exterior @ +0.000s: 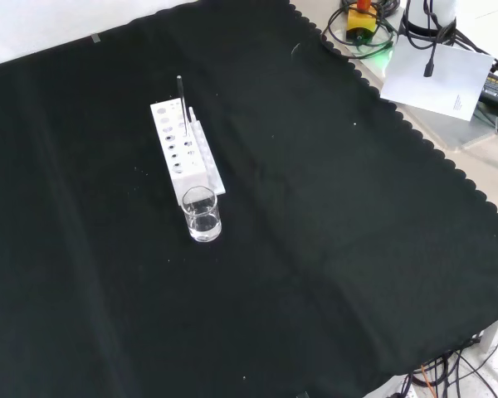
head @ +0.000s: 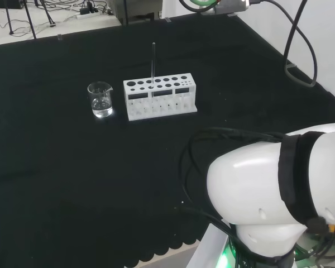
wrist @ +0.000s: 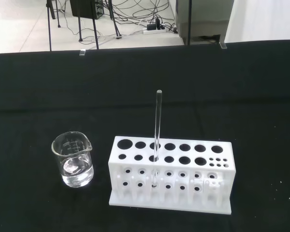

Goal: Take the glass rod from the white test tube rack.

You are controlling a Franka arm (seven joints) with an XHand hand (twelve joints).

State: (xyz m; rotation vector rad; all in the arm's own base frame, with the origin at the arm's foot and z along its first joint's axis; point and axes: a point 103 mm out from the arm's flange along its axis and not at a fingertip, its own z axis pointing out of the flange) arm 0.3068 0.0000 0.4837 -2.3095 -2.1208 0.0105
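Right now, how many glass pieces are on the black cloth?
2: a glass rod standing upright in the white rack, and a beaker beside the rack's end. Other clear pieces could escape notice.

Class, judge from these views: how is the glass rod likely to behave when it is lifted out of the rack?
The rod looks thin, straight and clear, so it is probably stiff, smooth and breakable. It stands upright in a hole of the rack, so a straight upward pull should free it; a sideways pull might tip the light-looking rack. Laid on the cloth, its round shape would likely roll.
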